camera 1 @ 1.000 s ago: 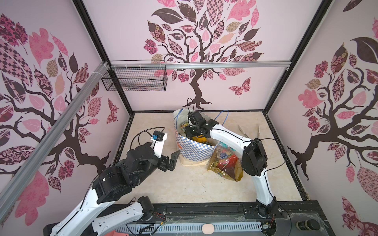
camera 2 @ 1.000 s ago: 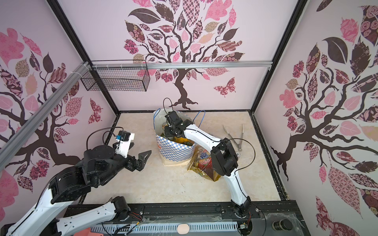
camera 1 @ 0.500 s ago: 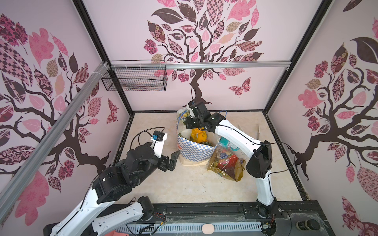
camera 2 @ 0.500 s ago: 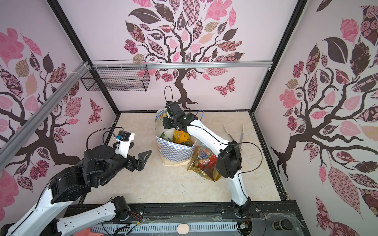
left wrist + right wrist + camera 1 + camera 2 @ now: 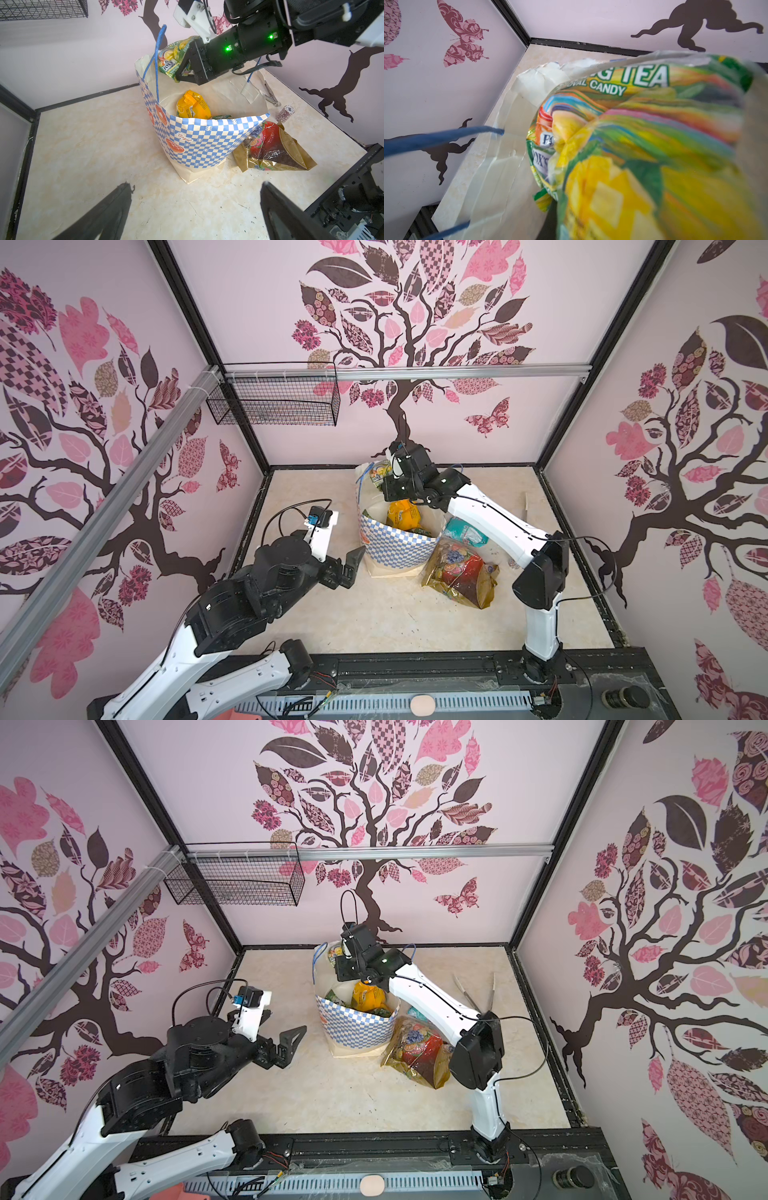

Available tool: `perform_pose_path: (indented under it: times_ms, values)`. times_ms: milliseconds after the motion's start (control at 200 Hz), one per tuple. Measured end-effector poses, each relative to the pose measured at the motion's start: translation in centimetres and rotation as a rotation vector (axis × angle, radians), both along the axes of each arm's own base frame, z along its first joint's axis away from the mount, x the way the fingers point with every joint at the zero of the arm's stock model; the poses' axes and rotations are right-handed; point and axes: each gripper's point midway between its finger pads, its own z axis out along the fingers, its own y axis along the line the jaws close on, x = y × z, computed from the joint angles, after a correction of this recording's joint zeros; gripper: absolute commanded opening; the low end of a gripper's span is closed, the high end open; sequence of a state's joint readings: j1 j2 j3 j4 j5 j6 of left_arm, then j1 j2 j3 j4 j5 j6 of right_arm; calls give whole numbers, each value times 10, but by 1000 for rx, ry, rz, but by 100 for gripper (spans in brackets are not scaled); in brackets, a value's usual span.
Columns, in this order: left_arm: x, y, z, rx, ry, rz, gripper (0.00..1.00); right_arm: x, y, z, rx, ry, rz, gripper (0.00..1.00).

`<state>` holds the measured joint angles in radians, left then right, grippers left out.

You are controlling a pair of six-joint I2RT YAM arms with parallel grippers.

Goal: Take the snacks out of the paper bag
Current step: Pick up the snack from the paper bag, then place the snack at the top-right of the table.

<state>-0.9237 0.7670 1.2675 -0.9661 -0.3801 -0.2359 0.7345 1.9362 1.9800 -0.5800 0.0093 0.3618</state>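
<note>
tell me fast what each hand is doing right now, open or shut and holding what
Left hand: open, empty, beside the paper bag.
Right hand: shut on the green FOX'S candy packet, at the bag's mouth.

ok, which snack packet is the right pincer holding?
The green FOX'S packet, clamped in the right pincer up at the mouth of the paper bag. The orange-yellow packet lies inside the bag; the teal packet and gold-and-red pack sit outside, beside it.
</note>
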Motion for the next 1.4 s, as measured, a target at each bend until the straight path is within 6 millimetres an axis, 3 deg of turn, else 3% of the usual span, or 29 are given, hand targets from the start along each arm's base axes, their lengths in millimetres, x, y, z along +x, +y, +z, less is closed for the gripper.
perform_pose_path:
  times_ms: [155,405,550,675,780,920,1065,1155,1260,1396]
  values:
    - [-3,4,3,-14,-10,1,99,-15,-19,30,24,-44,-19,0]
    - [-11,16,9,-51,-20,11,98,-54,-62,120,139,-185,-48,0]
    - [-19,19,10,-73,-16,-11,99,-88,-107,156,175,-268,-108,0]
    - [-30,6,13,-111,-7,-109,98,-110,-154,162,154,-326,-210,0]
    - [-40,-13,15,-154,3,-220,98,-120,-196,155,115,-347,-318,0]
    - [-51,-46,13,-193,47,-379,98,-114,-253,134,69,-335,-479,0]
    - [-57,-77,11,-203,88,-512,98,-95,-299,90,59,-232,-603,0]
    - [-57,-88,10,-202,95,-553,99,-78,-326,52,115,-130,-666,0]
    - [-54,-93,7,-184,94,-557,99,-58,-340,7,179,-5,-696,0]
    - [-44,-93,1,-147,88,-521,98,-26,-320,-43,252,133,-631,0]
